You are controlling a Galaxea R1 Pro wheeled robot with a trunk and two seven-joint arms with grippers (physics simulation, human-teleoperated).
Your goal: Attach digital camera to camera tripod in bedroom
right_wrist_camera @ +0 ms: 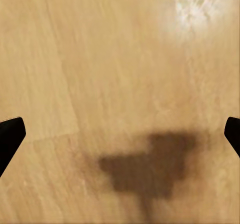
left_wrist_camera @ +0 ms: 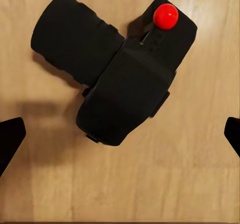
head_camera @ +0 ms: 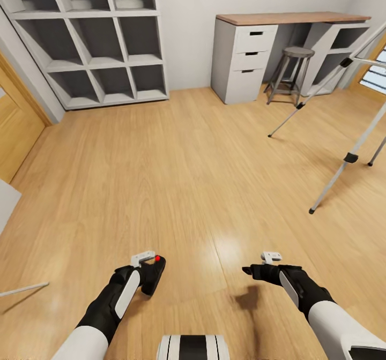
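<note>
The digital camera point(head_camera: 153, 275) is black with a red dot on top and sits below my left gripper point(head_camera: 150, 274), on the wood floor. In the left wrist view the digital camera point(left_wrist_camera: 125, 79) lies in the middle between the two fingertips point(left_wrist_camera: 10, 139), which stand wide apart and do not touch it. My right gripper point(head_camera: 252, 270) hangs open over bare floor, with only its shadow point(right_wrist_camera: 150, 166) below. The camera tripod point(head_camera: 349, 158) stands at the right edge with its silver legs spread; its head is cut off by the frame.
White cube shelves point(head_camera: 91, 38) stand against the far left wall. A wooden-topped desk with white drawers point(head_camera: 244, 54) and a grey round stool point(head_camera: 294, 70) are at the far right. A wooden door point(head_camera: 13, 124) is at left. A thin silver rod point(head_camera: 24, 289) lies low left.
</note>
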